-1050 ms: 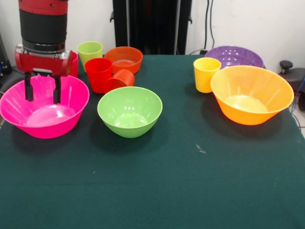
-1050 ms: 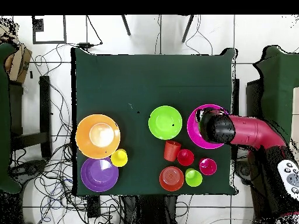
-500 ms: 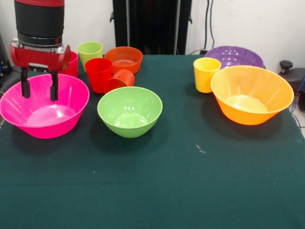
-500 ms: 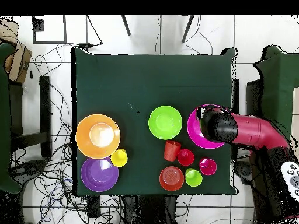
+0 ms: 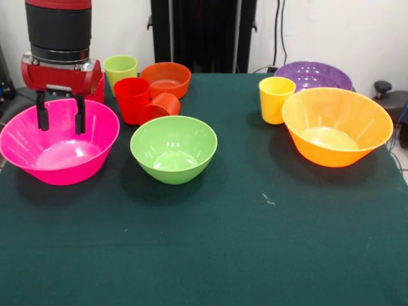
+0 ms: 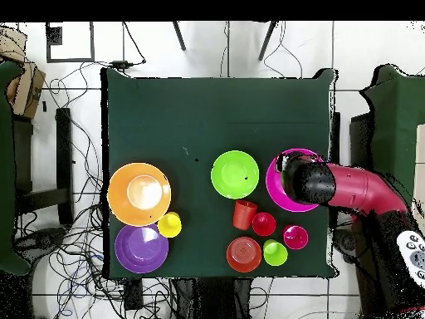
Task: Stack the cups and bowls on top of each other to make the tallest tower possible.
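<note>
Five bowls stand singly on the green bench [image 5: 210, 255], none stacked: the pink bowl [image 5: 58, 143], green bowl [image 5: 173, 148], orange-yellow bowl [image 5: 337, 126], purple bowl [image 5: 313, 75] and small orange-red bowl [image 5: 166, 79]. Five cups: the yellow cup [image 5: 276, 99] at about ten o'clock of the orange-yellow bowl, the lime cup [image 5: 120, 70], the red cup [image 5: 132, 99], an orange cup [image 5: 160, 107] lying on its side touching it, and a crimson cup [image 6: 295, 237], mostly hidden in the front view. The arm hangs vertically; its tool [image 5: 61, 117], fingers apart and empty, hovers above the pink bowl.
</note>
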Controlling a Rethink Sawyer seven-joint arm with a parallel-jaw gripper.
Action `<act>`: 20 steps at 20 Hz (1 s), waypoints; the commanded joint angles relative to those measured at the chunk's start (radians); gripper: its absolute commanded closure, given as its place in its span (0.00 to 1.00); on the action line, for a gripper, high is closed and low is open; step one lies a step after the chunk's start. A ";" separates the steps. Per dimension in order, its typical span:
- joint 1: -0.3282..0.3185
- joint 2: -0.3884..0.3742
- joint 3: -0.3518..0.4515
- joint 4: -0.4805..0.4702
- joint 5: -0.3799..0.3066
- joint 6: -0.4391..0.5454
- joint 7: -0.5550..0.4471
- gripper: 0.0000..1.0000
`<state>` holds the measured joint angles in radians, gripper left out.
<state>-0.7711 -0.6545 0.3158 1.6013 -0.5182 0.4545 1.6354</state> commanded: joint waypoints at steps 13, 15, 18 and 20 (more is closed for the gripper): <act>0.043 0.042 0.063 0.059 0.032 0.012 0.029 0.00; 0.043 0.040 0.064 0.063 0.034 0.012 0.030 0.00; 0.042 0.039 0.066 0.071 0.038 0.006 0.032 0.00; 0.043 0.038 0.068 0.076 0.040 0.002 0.036 0.00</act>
<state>-0.7609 -0.6473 0.3163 1.6242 -0.4962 0.4545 1.6354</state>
